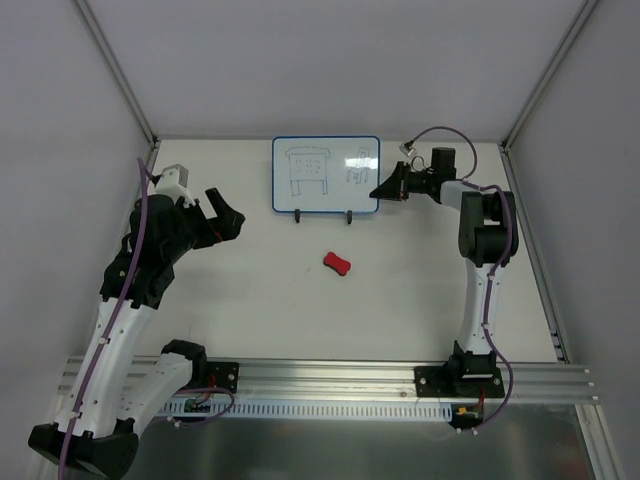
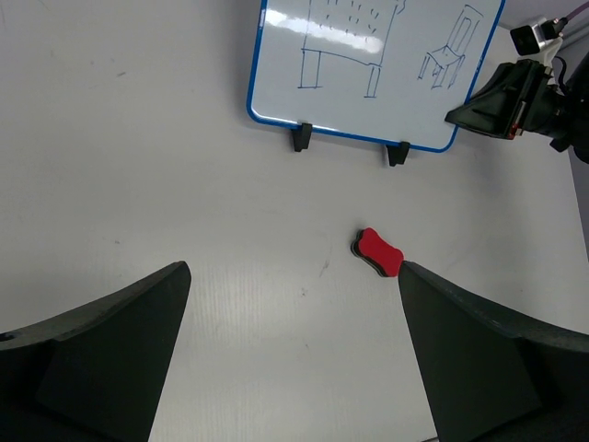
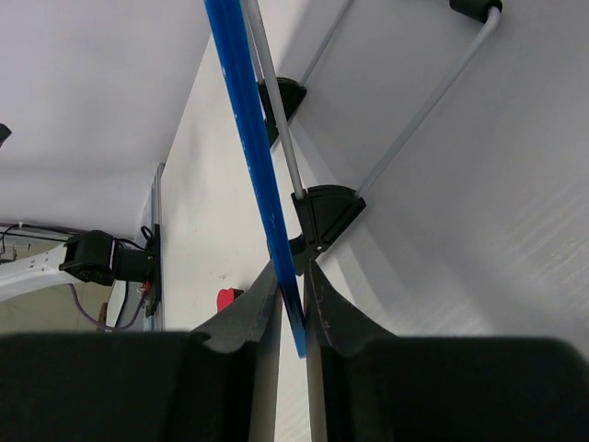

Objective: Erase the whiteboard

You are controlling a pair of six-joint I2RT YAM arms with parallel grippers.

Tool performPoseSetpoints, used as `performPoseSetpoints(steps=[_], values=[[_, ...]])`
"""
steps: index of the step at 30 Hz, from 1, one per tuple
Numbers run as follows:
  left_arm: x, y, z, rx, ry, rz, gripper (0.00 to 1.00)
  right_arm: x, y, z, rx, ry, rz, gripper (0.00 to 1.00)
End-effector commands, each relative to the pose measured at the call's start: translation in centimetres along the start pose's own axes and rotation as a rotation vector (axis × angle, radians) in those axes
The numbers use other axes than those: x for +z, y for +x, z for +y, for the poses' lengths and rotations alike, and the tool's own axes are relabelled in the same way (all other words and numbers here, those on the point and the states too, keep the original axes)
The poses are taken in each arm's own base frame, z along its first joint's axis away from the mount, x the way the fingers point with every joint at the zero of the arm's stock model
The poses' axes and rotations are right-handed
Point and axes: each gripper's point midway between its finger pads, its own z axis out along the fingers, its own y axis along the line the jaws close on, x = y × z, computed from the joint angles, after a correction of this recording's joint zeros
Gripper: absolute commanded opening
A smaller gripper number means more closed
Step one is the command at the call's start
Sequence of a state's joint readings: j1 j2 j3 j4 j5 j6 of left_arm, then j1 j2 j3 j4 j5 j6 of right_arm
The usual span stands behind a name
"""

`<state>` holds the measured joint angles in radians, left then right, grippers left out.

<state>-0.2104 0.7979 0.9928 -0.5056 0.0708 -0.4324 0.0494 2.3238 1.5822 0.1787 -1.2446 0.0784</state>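
The whiteboard (image 1: 325,172) stands upright on a wire stand at the back of the table, with thin line sketches of a table and a chair on it. In the right wrist view I see its blue frame (image 3: 244,120) edge-on. My right gripper (image 1: 378,190) is at the board's right lower edge, and the right gripper (image 3: 293,267) is shut on that blue edge with one finger on each side. The red eraser (image 1: 337,263) lies flat on the table in front of the board. My left gripper (image 1: 228,212) hovers wide open to the left, and the eraser (image 2: 380,251) shows beside its right finger.
Black stand feet (image 1: 298,214) poke out below the board, and the stand's wire and clips (image 3: 322,212) run behind it. Grey walls close the back and both sides. An aluminium rail (image 1: 330,380) with both arm bases runs along the near edge.
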Motion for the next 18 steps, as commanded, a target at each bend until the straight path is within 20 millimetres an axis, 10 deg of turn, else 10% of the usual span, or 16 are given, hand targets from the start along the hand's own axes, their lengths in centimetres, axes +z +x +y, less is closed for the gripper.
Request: performPoseSetpoints(steps=[1, 18], values=[[-0.4, -1.1, -1.5, -0.014, 0.056, -0.027, 0.99, -0.9, -2.0, 3.9, -0.106, -0.058, -0.017, 0.00], [-0.3, -0.6, -1.6, -0.016, 0.066, -0.013, 0.99, -1.2, -6.0, 9.2, -0.370, -0.137, -0.086, 0.00]])
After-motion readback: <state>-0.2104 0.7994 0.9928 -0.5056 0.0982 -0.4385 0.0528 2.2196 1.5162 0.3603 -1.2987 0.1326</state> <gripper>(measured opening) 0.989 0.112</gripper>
